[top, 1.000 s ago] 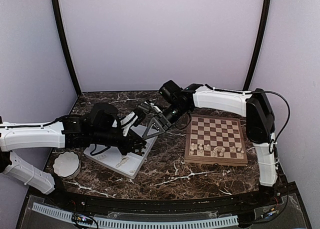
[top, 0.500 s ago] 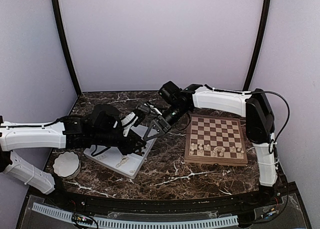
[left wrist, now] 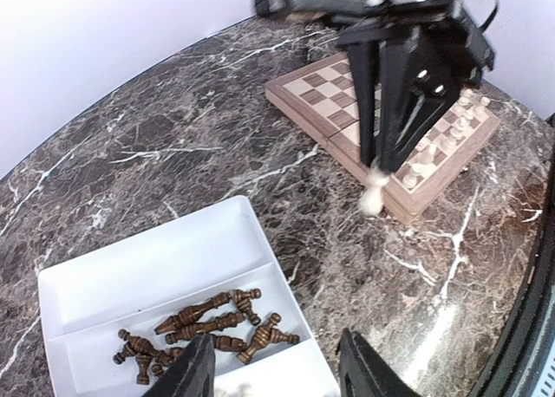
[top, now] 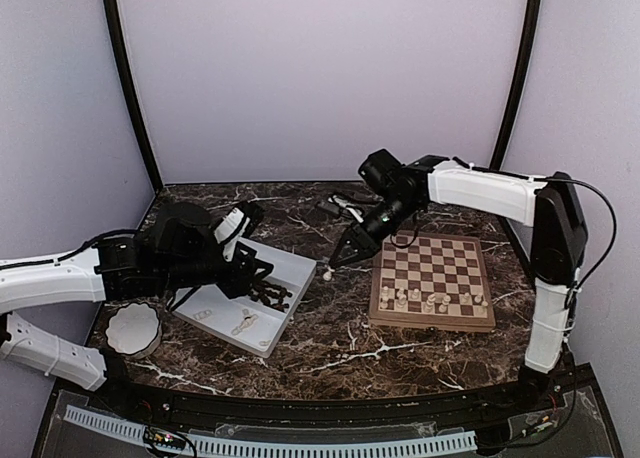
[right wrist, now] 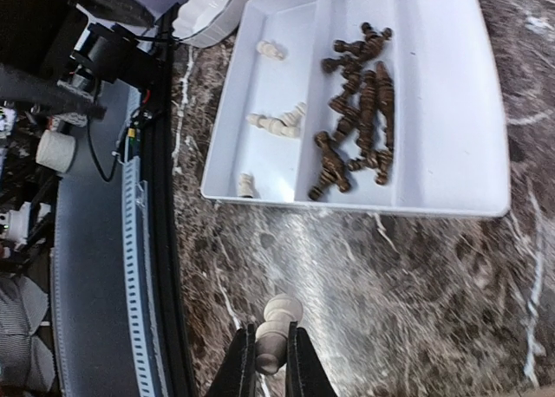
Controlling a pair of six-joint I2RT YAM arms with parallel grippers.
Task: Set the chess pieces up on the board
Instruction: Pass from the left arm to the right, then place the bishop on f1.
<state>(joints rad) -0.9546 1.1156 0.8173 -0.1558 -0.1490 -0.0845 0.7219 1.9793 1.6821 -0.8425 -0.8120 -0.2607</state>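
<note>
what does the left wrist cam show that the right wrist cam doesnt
Only the left wrist view shows the board, with pale chessmen standing along one edge. Only the right wrist view shows the white scalloped bowl. Both show the white tray, the dark pieces lying in it, and the pale piece pinched in the right gripper above the marble table.

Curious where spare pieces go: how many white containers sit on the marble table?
2: white rectangular tray left of the wooden chessboard; white scalloped bowl left of that.
</note>
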